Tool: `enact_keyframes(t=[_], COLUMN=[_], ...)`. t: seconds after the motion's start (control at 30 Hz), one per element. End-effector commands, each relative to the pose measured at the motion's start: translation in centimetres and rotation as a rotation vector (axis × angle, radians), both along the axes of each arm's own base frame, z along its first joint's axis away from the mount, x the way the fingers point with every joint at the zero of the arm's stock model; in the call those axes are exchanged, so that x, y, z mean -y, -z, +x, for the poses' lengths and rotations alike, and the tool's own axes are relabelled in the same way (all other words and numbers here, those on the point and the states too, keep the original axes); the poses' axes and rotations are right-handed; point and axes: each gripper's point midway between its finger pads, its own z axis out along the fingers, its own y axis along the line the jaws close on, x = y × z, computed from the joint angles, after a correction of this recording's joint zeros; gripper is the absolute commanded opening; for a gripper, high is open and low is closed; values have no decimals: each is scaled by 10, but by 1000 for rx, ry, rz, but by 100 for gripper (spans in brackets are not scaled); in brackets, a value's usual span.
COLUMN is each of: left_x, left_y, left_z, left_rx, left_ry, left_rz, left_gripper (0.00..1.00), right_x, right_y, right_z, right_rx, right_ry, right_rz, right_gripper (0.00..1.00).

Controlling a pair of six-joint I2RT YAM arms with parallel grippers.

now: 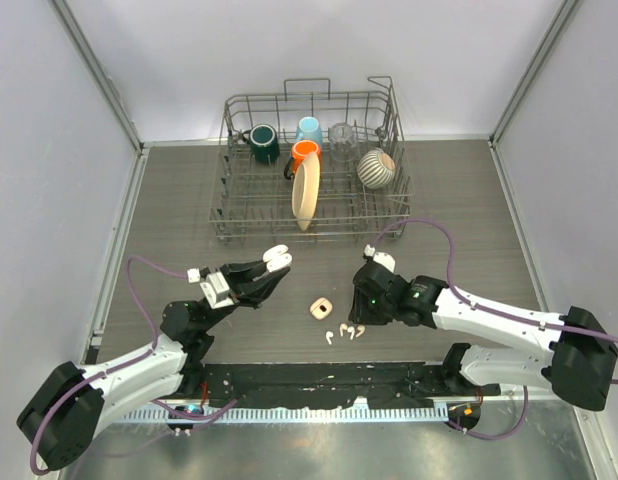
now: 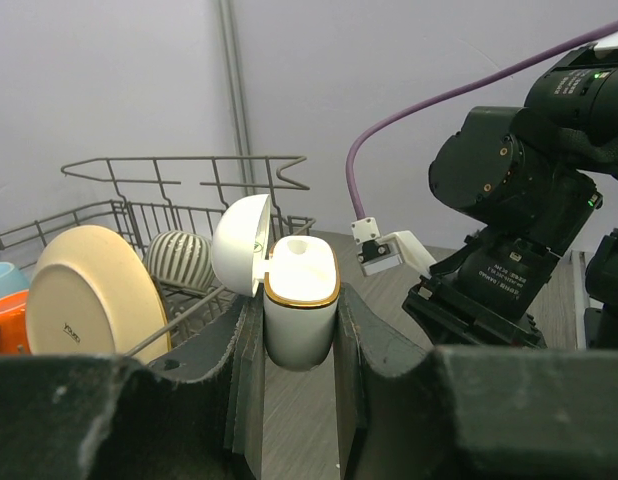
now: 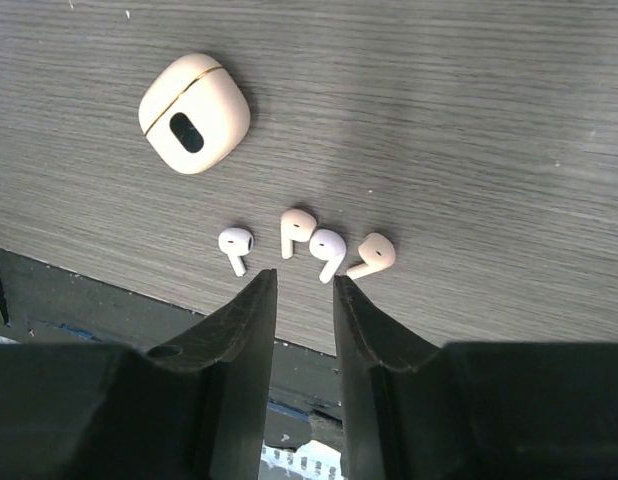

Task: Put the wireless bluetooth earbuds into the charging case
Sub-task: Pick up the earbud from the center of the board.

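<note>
Fingers [image 2: 245, 390] of the left gripper [image 2: 297, 345] are pinching the white charging case [image 2: 301, 272] by its two sides. They are holding it upright above the table [image 1: 469, 200], gold-rimmed mouth facing up. Its rounded lid [image 2: 239, 245] is hanging open to one side, and a round hollow is showing in the top face.

Fingers [image 3: 251, 330] of the right gripper [image 3: 304, 285] are standing slightly parted with nothing between them. They are pointing down at the table, just above the earbuds.

Earbuds [image 3: 329, 248]: two white and two cream pieces are lying loose on the table in a short row near its near edge, between the two arms. Three are crowding close together. The fourth [image 3: 236, 243] is lying a little apart, toward the left arm's side. None is touching either gripper.

Cream case [image 3: 194, 112]: it is lying flat on the table just beyond the earbuds and apart from them. It is showing a dark oval on its upper face and a thin gold line along its seam.

Dish rack [image 1: 389, 215]: this wire rack is standing at the far side of the table. It is holding a green mug [image 1: 262, 143], a blue cup [image 1: 309, 128], an orange mug [image 1: 305, 150], a clear glass [image 1: 341, 133], a striped bowl [image 1: 375, 168] and a cream plate [image 1: 306, 192] set on edge.
</note>
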Motion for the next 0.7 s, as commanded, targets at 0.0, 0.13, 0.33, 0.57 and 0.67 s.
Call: enact_keyframes(t=[0.0,0.13,0.33,0.57,0.67], left_x=[-11,-10,-10,-11,-12], left_y=[-27,-26,-25,-25,-24], left_z=[-5,-4,-2,-2,-3], left_rx=[92,90,86,86,87], left_ry=[-29,-34,-38,-43,-45], left_rz=[-79,-73,-71,-68,-68], left_gripper=[0,0,0,0,0], right_x=[-17,-19,-17,-18,-18], right_y=[-13,-3,7,15,17], right_z=[12,6,5,3,2], right_rx=[51,24,6,-12,-18], right_ry=[8,-3,8,1,-1], right_rz=[32,-10,-45,-59,-66], right_gripper=[34,33,33,33,34])
